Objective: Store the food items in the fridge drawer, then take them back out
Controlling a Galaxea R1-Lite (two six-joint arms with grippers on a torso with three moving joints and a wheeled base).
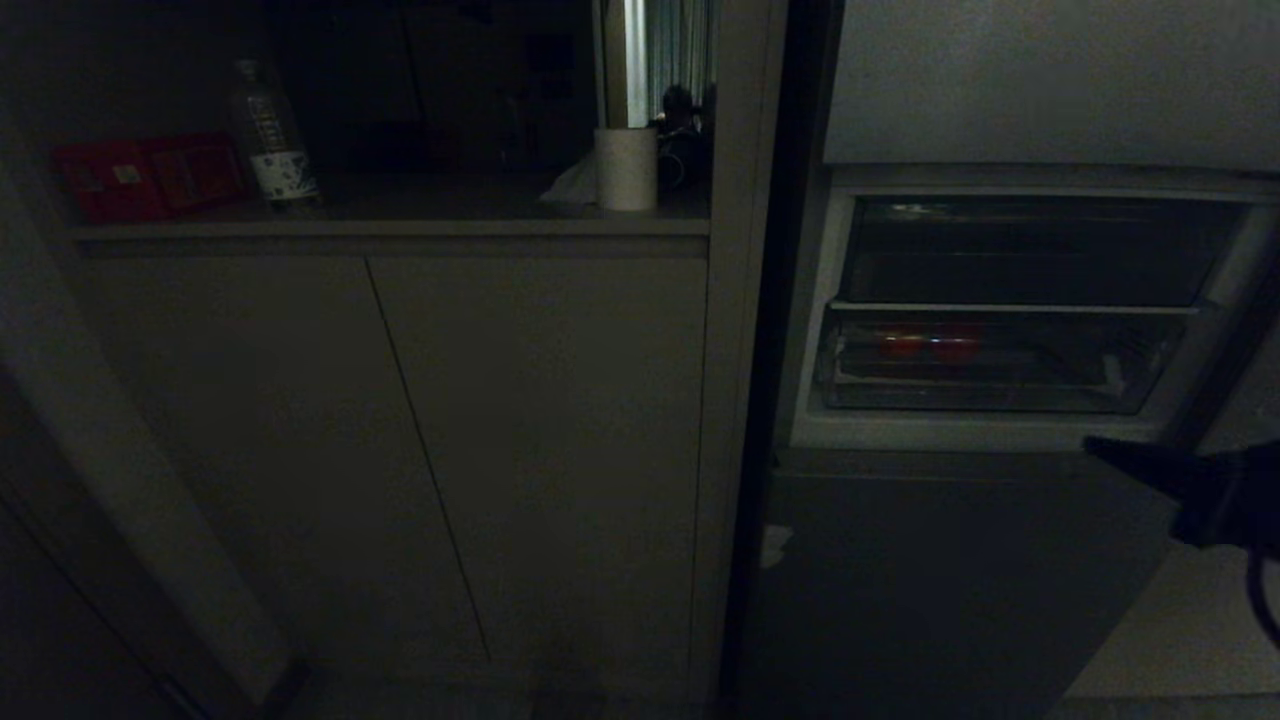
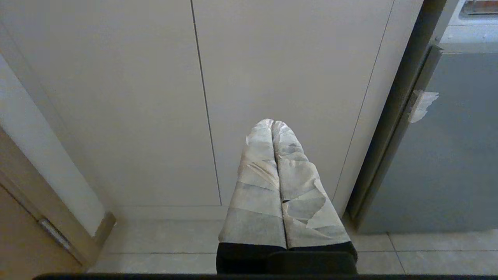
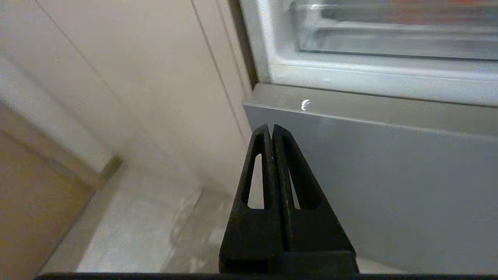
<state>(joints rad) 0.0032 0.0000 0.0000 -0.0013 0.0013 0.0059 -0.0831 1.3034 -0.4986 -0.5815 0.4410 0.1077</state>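
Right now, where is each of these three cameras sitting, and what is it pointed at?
Head view: on the robot's head, looking forward and down at pale cabinets and the open fridge, red food items in its clear drawer; the right gripper enters low right.
Left wrist view: behind the shut, tape-wrapped left gripper, facing the cabinets.
Right wrist view: behind the shut right gripper, facing the fridge.
Shared: all three show the fridge's grey lower door panel.

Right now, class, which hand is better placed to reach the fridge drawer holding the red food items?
Right hand: it hangs shut just below the fridge drawer. The left hand faces the cabinets.
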